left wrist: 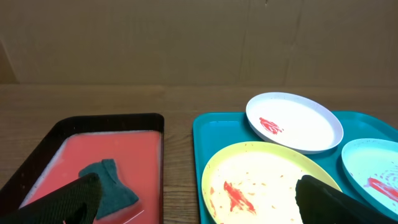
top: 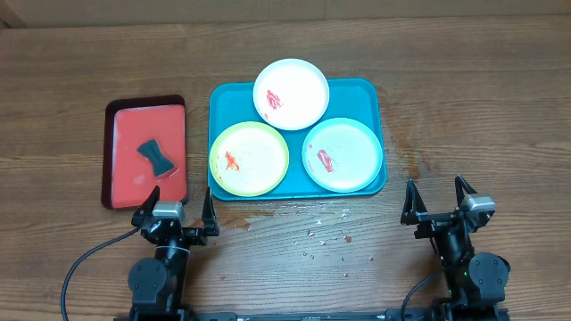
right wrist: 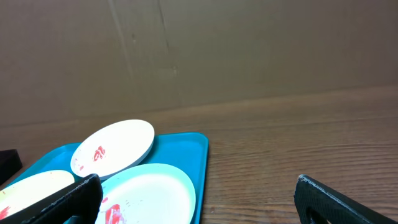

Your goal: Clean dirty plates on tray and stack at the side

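Three dirty plates sit on the teal-blue tray (top: pixel 361 93): a white plate (top: pixel 291 94) at the back, a yellow-green plate (top: pixel 250 159) front left, a pale teal plate (top: pixel 343 154) front right. Each has red sauce smears. My left gripper (top: pixel 177 203) is open and empty, near the table's front, below the red tray. My right gripper (top: pixel 438 196) is open and empty, front right of the tray. The left wrist view shows the white plate (left wrist: pixel 293 121), the yellow-green plate (left wrist: pixel 261 186) and the tray (left wrist: pixel 205 134). The right wrist view shows the teal plate (right wrist: pixel 152 193) and the white plate (right wrist: pixel 115 146).
A smaller dark-rimmed red tray (top: pixel 169 120) lies left of the teal tray and holds a dark teal sponge (top: pixel 154 157), which also shows in the left wrist view (left wrist: pixel 112 186). Crumbs (top: pixel 326 236) lie on the wood in front of the tray. A brown wall stands behind.
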You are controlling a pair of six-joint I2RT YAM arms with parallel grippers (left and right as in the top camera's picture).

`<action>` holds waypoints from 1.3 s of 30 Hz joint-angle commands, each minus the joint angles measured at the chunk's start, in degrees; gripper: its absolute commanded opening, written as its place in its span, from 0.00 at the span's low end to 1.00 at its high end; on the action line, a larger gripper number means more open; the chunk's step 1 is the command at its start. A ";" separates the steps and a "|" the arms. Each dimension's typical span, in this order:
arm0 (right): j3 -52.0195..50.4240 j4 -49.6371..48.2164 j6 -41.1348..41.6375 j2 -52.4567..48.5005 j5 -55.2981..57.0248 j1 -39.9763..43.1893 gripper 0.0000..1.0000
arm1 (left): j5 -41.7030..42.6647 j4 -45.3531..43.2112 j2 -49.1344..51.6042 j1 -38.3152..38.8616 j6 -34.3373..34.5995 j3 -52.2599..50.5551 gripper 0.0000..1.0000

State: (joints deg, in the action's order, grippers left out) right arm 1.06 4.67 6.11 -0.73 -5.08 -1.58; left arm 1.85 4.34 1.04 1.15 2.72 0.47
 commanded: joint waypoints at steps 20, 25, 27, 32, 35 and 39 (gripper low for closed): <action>-0.59 -0.28 -0.17 0.33 0.55 -0.28 1.00 | 3.58 -4.79 0.22 0.35 3.04 -0.20 1.00; -0.59 -0.28 -0.17 0.33 0.55 -0.28 1.00 | 17.46 -19.21 0.22 0.37 11.04 -0.20 1.00; -0.59 -0.28 -0.17 0.33 0.55 -0.28 1.00 | 17.46 -28.72 0.22 0.35 8.72 -0.20 1.00; -0.59 -0.28 -0.17 0.33 0.55 -0.28 1.00 | 12.59 -33.83 1.97 0.35 -2.38 8.24 1.00; -0.59 -0.28 -0.17 0.33 0.55 -0.28 1.00 | 12.35 -23.89 7.61 0.35 -9.20 17.97 1.00; -0.59 -0.28 -0.17 0.33 0.55 -0.28 1.00 | 6.88 -4.61 21.33 0.35 -10.45 34.71 1.00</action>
State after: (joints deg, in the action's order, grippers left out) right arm 1.06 4.67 6.15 -0.75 -5.08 -1.61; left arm 13.78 -9.13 12.25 1.15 -2.39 22.55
